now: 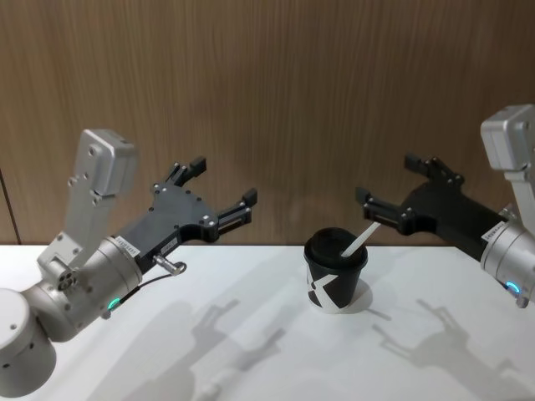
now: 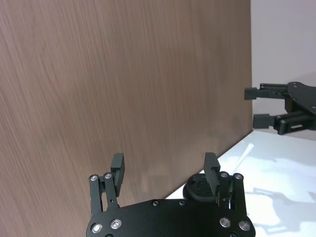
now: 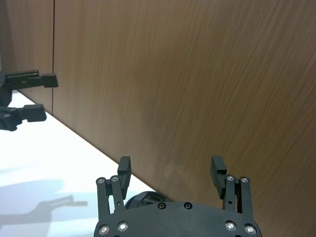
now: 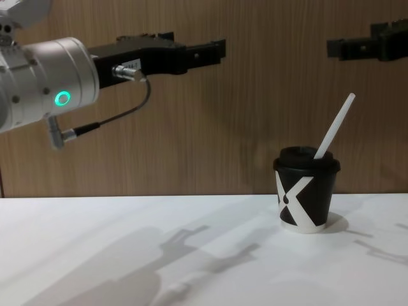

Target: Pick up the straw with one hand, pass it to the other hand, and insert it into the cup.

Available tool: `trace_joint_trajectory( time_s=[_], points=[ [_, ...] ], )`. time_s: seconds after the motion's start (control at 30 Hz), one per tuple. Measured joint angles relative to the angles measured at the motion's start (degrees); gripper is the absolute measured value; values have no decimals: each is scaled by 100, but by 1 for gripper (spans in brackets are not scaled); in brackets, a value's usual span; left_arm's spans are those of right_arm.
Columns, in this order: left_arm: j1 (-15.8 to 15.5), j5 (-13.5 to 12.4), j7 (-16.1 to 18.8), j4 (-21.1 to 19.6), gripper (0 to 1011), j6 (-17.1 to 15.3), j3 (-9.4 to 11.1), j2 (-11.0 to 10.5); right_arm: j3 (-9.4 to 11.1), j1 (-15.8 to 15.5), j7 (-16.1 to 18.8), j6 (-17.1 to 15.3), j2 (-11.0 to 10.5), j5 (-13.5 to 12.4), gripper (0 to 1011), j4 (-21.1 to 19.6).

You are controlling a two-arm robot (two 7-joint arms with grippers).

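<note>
Above white table, left hand and right hand hover spread wide, empty.

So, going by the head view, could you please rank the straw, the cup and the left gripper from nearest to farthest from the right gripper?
1. The straw: its upper end lies just below the open right gripper, untouched.
2. The cup: lower and to the robot's left, holding the straw through its lid.
3. The left gripper: open, raised well beyond the cup on the left.
</note>
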State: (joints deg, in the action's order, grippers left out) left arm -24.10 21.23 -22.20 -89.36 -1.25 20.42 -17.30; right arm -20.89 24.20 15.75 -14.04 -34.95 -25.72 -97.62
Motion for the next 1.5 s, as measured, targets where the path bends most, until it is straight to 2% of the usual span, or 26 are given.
trace_joint_trajectory(
  time_s=[0.5,1.5],
  points=[
    [-159,-120,105,131,1003,91,70,127,77,-191,110,139,-59,44,1001,-127],
    [-223,-169,147,186,1003,126,99,181,107,-259,187,216,-80,72,1001,-169]
  ],
)
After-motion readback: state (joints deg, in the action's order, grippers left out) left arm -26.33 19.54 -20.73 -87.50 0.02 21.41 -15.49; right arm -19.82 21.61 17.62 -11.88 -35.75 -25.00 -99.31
